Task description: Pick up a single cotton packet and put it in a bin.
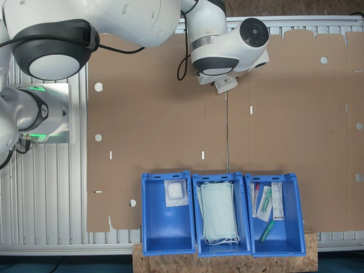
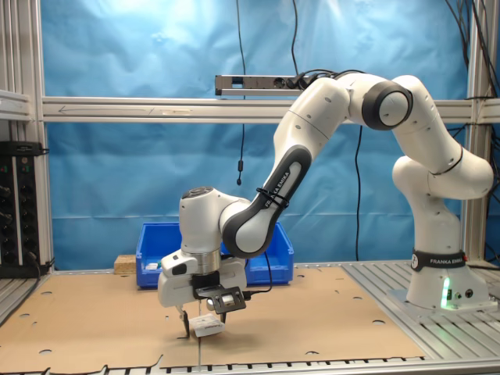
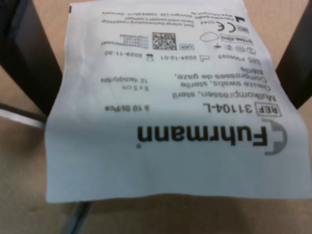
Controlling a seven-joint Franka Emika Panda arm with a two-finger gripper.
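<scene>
1. The gripper (image 2: 195,320) is open around the cotton packet (image 3: 165,105), just above the table (image 2: 328,312).
2. Packet judged light, thin, limp and slippery.
3. Grip one edge; the free end sags below the fingers (image 3: 27,53).

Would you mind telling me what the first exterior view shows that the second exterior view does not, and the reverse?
The first exterior view looks straight down into three blue bins: a white square pad in one, pale green face masks in the middle one, assorted small packets in the third. The second exterior view gives the side profile: the gripper is open around the cotton packet, just above the cardboard. Both show the arm, packet, cardboard and bins.
</scene>
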